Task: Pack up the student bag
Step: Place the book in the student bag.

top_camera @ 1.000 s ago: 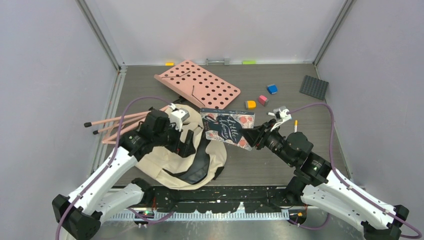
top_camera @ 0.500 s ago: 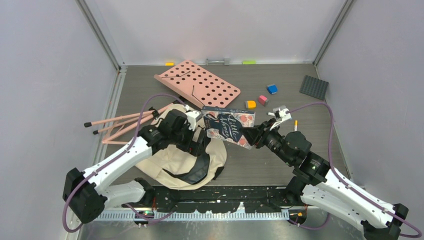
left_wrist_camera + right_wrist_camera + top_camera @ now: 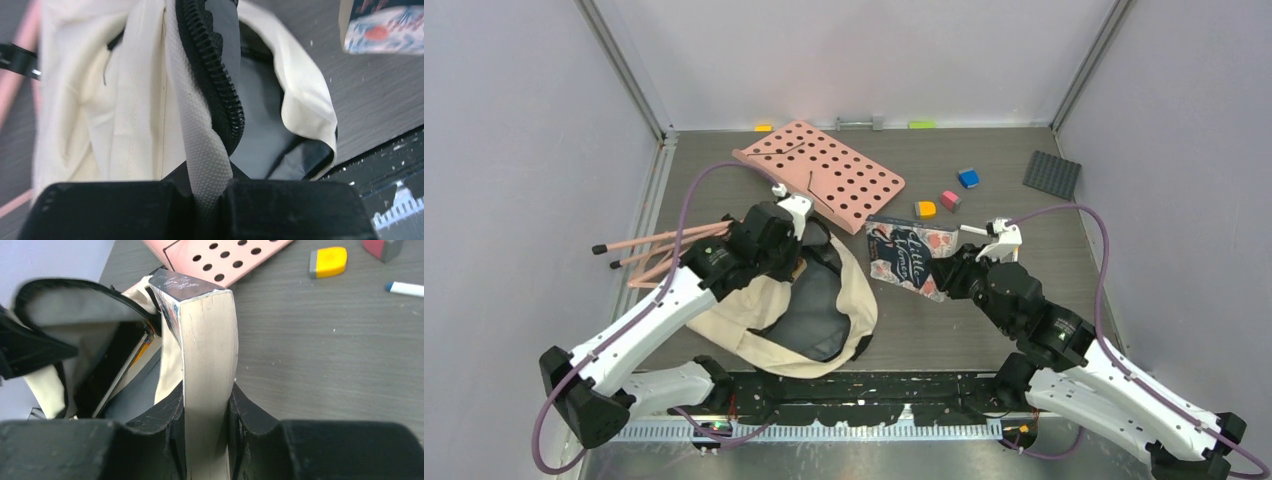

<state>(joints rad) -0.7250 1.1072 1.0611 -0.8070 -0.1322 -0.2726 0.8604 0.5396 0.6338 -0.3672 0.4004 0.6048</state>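
Raised, left end effector (image 3: 207, 194) pinches the student bag (image 3: 746, 312); right end effector (image 3: 207, 407) clamps book (image 3: 911, 256).

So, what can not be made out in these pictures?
1. Inside of the cream fabric backpack: top view, shadow and left gripper hide it.
2. Cover of the dark patterned paperback book: right wrist view, edge-on.
3. Rest of the white marker: right wrist view, frame edge.

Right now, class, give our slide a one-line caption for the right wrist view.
Right hand grips a book by its page edge, facing the open student bag, pink perforated board beyond.
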